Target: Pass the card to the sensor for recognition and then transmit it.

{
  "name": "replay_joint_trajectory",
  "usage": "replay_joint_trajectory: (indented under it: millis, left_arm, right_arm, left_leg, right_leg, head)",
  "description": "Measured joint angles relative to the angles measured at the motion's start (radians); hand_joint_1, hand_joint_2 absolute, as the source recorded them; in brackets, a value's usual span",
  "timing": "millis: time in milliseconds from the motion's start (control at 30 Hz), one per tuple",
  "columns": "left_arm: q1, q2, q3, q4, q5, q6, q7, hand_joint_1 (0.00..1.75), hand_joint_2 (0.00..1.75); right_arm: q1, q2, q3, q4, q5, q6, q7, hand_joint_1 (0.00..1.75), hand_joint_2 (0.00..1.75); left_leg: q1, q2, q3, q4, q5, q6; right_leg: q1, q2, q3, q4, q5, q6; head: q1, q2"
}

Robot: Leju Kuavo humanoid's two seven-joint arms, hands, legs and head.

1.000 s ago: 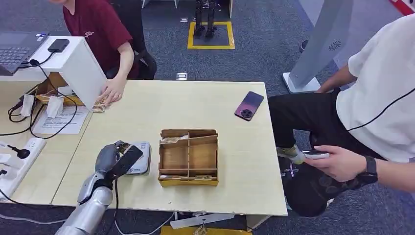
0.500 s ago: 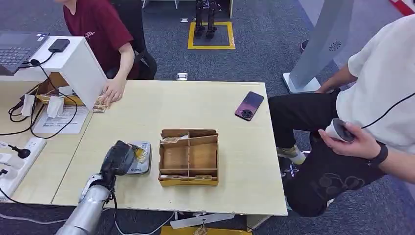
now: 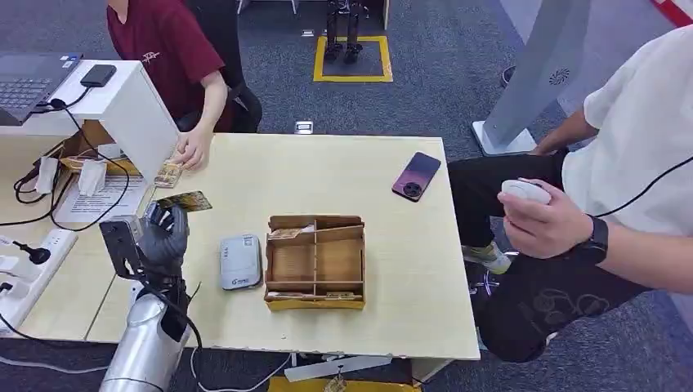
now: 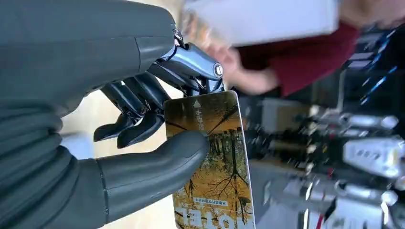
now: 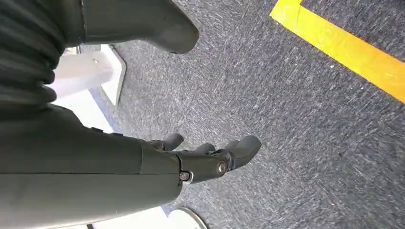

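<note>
— Where's the card?

— Left side, above the pale wooden tabletop (image 3: 343,175). The robot's dark left hand (image 3: 163,238) is raised, its fingers (image 4: 143,126) and thumb grasping the autumn-tree printed hotel card (image 4: 212,157) by one end.

— And the sensor?

— The small grey card reader (image 3: 241,262) lies flat just right of that hand, beside the brown compartmented wooden box (image 3: 315,263).

— The other hand?

— The right hand (image 5: 191,162) hangs over blue carpet, fingers loosely released, grasping nothing.

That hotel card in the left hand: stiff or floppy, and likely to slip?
Probably stiff: the card juts flat and unbent past the left hand. Likely light, since a thumb-and-finger pinch holds it. Its face looks glossy and only one end is pinched, so it may pivot or slide if bumped.
</note>
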Motion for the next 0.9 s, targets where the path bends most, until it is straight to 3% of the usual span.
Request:
replay_joint_trajectory:
  millis: [67, 200, 267, 333, 400, 467, 633, 900]
  left_arm:
    - [-0.033, 0.004, 0.0, -0.002, -0.091, 0.096, -0.027, 1.75, 1.75]
    - [-0.09, 0.026, 0.0, 0.015, -0.424, 0.377, -0.092, 1.75, 1.75]
    - [-0.111, 0.037, 0.0, 0.035, -0.49, 0.42, -0.095, 1.75, 1.75]
    - [-0.126, 0.044, 0.004, 0.053, -0.683, 0.467, -0.098, 1.75, 1.75]
    - [-0.148, 0.043, 0.052, 0.061, -0.976, 0.475, -0.136, 1.75, 1.75]
    - [-0.179, 0.031, 0.118, 0.086, -1.131, 0.477, -0.176, 1.75, 1.75]
    - [-0.222, -0.004, 0.236, 0.106, -1.241, 0.478, -0.189, 1.75, 1.75]
    - [-0.229, -0.036, 0.314, 0.115, -1.311, 0.478, -0.191, 1.75, 1.75]
  right_arm:
    - [-0.002, 0.0, 0.0, 0.0, 0.013, 0.007, 0.0, 0.0, 1.75]
    - [-0.007, 0.0, 0.0, 0.0, 0.044, 0.031, -0.002, 0.0, 1.75]
    - [-0.01, 0.0, 0.0, 0.0, 0.052, 0.036, -0.003, 0.0, 1.75]
    - [-0.011, 0.0, 0.001, 0.0, 0.064, 0.037, -0.009, 0.0, 1.75]
    - [-0.014, 0.0, 0.002, 0.0, 0.075, 0.038, -0.015, 0.0, 1.75]
    - [-0.017, 0.0, 0.002, 0.0, 0.084, 0.039, -0.018, 0.0, 1.75]
    - [-0.019, 0.0, 0.002, 0.0, 0.1, 0.05, -0.018, 0.0, 1.75]
    - [-0.02, 0.0, 0.002, 0.0, 0.11, 0.053, -0.018, 0.0, 1.75]
  left_leg:
    - [0.0, -0.001, 0.0, 0.0, 0.0, 0.0]
    - [0.0, 0.0, 0.0, 0.0, 0.001, 0.0]
    - [0.0, 0.0, 0.0, 0.0, 0.001, 0.0]
    - [0.0, 0.0, 0.0, 0.0, 0.001, 0.0]
    - [0.0, -0.001, 0.0, 0.0, 0.001, 0.0]
    - [0.0, 0.0, 0.0, 0.0, 0.001, 0.0]
    - [0.0, 0.001, 0.0, 0.0, 0.001, 0.0]
    - [0.0, 0.001, 0.0, 0.0, 0.001, 0.0]
  right_leg:
    - [0.0, 0.0, 0.0, 0.0, 0.0, 0.0]
    - [0.0, 0.0, 0.0, 0.0, 0.0, 0.0]
    - [0.0, 0.0, 0.0, 0.0, 0.0, 0.0]
    - [0.0, 0.0, 0.0, 0.0, 0.0, 0.0]
    - [0.0, 0.0, 0.0, 0.0, 0.0, 0.0]
    - [0.0, 0.001, 0.0, 0.0, 0.0, 0.0]
    - [0.0, 0.001, -0.001, 0.0, 0.001, 0.001]
    - [0.0, 0.002, -0.001, 0.0, 0.001, 0.001]
  head:
    - [0.0, 0.0]
    - [0.0, 0.0]
    - [0.0, 0.0]
    - [0.0, 0.0]
    - [0.0, 0.0]
    - [0.0, 0.0]
    - [0.0, 0.0]
    - [0.0, 0.0]
